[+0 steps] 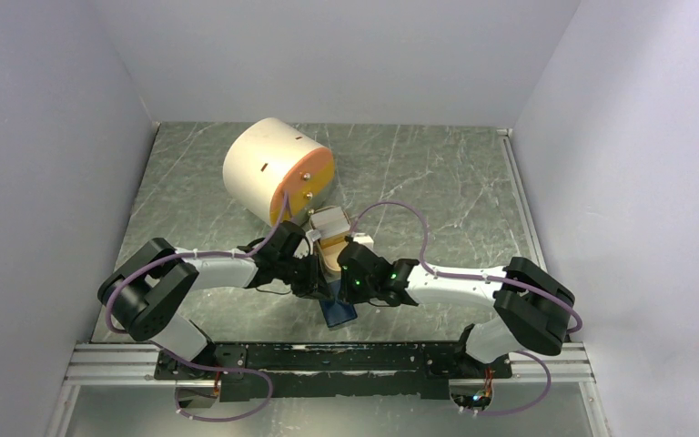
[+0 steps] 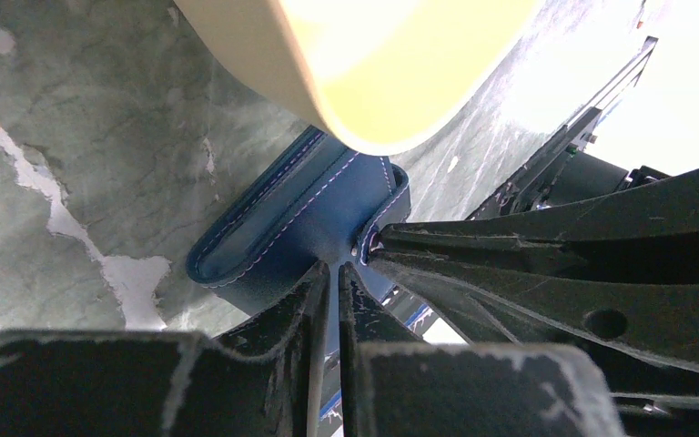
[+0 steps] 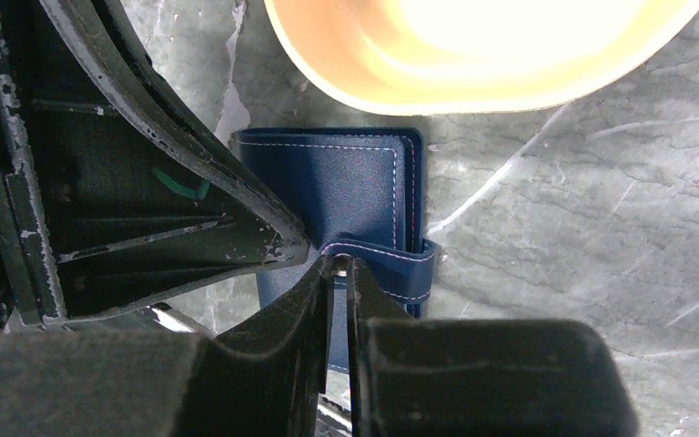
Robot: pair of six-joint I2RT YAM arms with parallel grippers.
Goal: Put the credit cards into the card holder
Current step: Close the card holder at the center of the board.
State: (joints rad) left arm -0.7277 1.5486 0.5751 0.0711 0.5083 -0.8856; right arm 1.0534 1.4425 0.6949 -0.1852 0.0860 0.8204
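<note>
The dark blue card holder [image 1: 338, 312] is folded and lies under both grippers near the table's front middle. My left gripper [image 2: 335, 270] is shut against the face of the card holder [image 2: 282, 228]. My right gripper [image 3: 339, 266] is shut on the closing tab of the card holder [image 3: 346, 187], and its fingertips [image 2: 391, 241] meet the tab in the left wrist view. The left arm's fingers [image 3: 264, 238] touch the holder beside mine. The credit cards [image 1: 329, 219], a whitish stack, lie just beyond the grippers on a tan dish [image 1: 331, 253].
A big cream cylinder [image 1: 278, 173] with an orange face lies on its side at the back, left of centre. The pale dish rim [image 2: 328, 109] hangs close above the holder in both wrist views. Grey walls enclose the marbled table [image 1: 455, 182].
</note>
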